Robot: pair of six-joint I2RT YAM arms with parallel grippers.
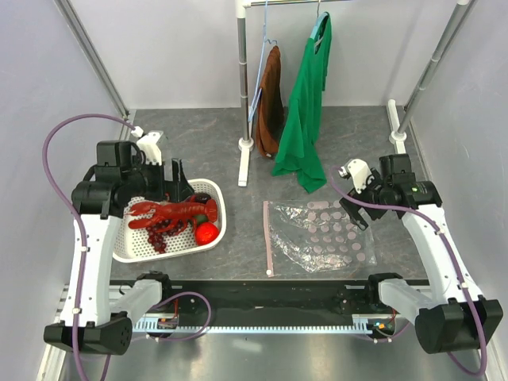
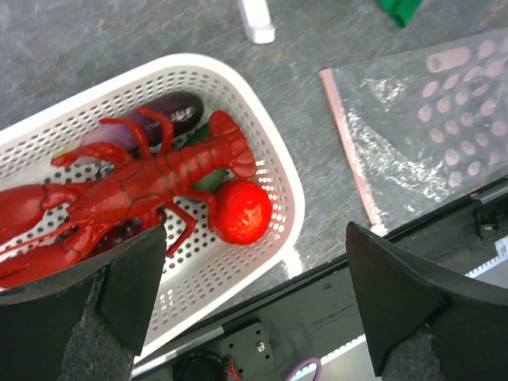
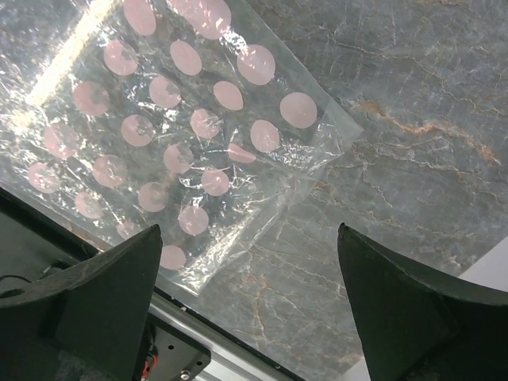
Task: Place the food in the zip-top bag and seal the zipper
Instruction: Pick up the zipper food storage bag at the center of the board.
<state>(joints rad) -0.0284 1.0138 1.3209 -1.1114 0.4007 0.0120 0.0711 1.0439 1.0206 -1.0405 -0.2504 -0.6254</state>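
Clear dotted plastic, the zip-top bag (image 1: 321, 238) lies flat on the grey table (image 1: 198, 151), right of centre, with its pink zipper (image 1: 267, 238) along the left edge. The right gripper (image 3: 248, 230) hangs over the bag's right edge, fingers spread and empty. A white basket (image 1: 131, 248) holds the lobster (image 1: 171, 213) and tomato (image 1: 207, 232) beneath the left gripper (image 2: 254, 230), which is likewise spread wide and empty.

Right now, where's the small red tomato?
Top view, left: the small red tomato sits in the near right corner of the white perforated basket, beside the red plastic lobster.
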